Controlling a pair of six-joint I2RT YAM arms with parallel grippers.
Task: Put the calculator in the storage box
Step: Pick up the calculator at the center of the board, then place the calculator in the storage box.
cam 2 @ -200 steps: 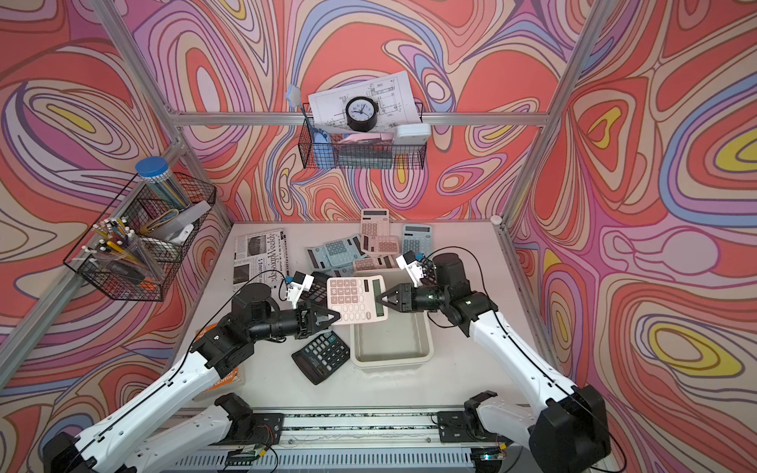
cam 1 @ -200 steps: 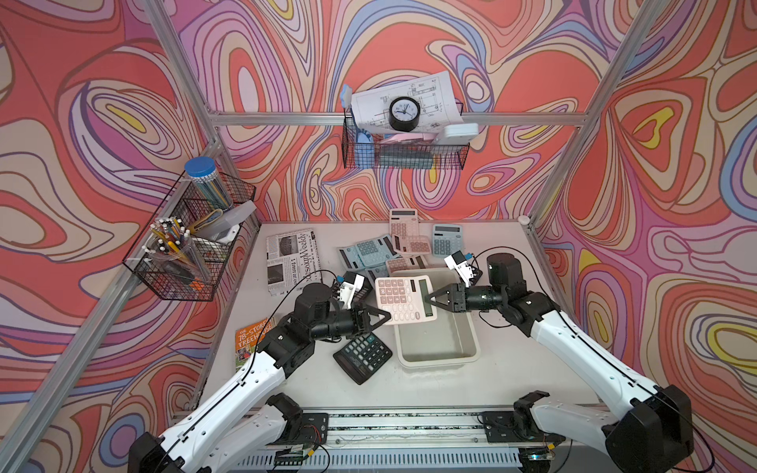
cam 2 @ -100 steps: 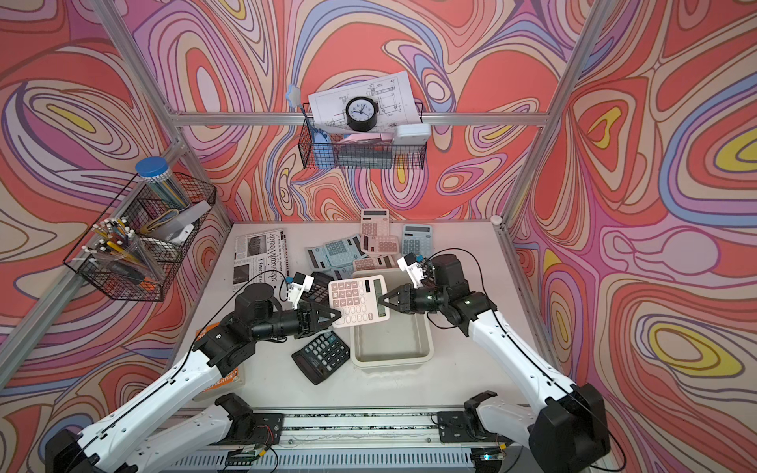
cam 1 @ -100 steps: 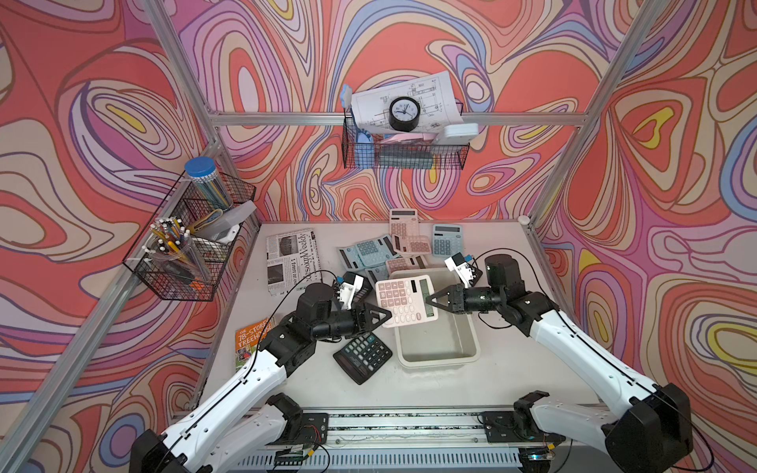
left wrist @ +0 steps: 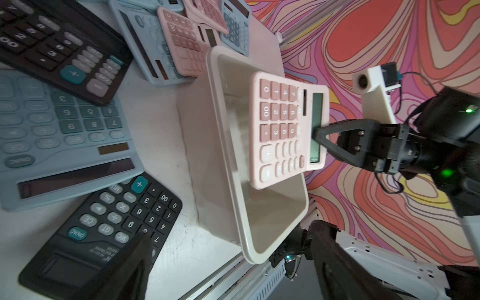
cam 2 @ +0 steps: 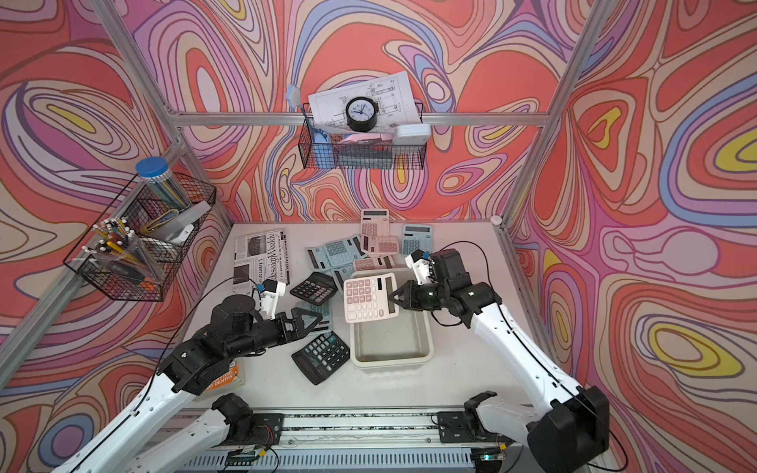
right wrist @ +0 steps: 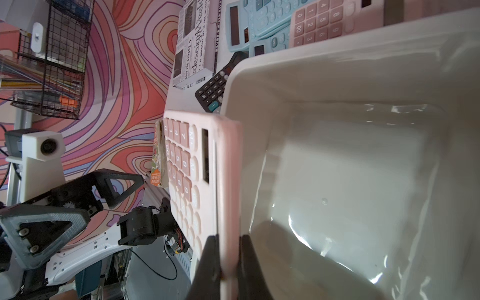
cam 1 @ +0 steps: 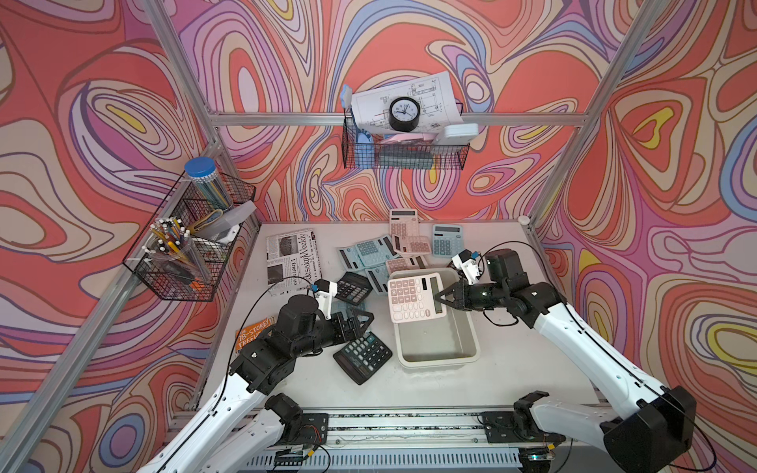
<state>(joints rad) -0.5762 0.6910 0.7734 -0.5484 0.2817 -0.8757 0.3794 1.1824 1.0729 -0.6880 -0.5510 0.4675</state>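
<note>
Robot test cell dressed as an office: aluminium frame [cam 1: 286, 118], swirl-printed walls [cam 1: 82, 123], robot arms [cam 1: 573, 331] mounted at a white bench [cam 1: 409, 389], wire basket [cam 1: 188, 266] of pens, clock [cam 1: 403, 114].

Top views bright, sharp; wrist views blurred near lens; glare in storage box [right wrist: 337, 181].

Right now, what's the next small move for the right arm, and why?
Probably lower the calculator into the box, then open. The right fingers pinch its display edge and hold it above the box, and the left fingers are open and clear of it.
</note>
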